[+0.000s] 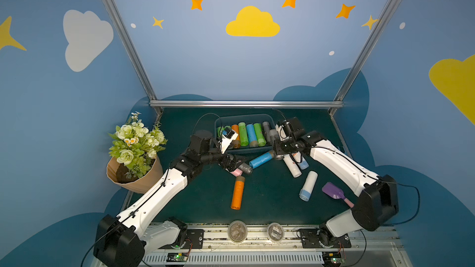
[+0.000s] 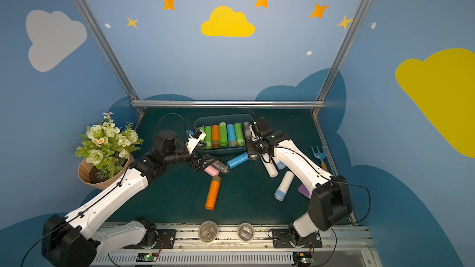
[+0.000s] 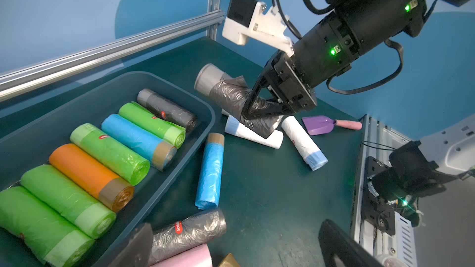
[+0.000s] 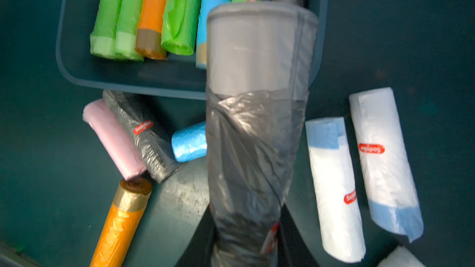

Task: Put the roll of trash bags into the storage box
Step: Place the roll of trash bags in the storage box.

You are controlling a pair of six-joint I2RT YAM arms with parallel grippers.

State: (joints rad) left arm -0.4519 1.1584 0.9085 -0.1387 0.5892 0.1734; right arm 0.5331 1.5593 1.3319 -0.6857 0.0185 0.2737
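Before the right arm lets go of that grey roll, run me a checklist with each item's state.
1. Right gripper shut on the grey roll: ok.
2. Roll lifted off the table: ok.
3. Roll fully over the storage box: cannot tell; it hangs at the box's right end.
4. Room in the box: cannot tell; seven rolls already fill the row.
5. Left gripper open, away from that end: ok.
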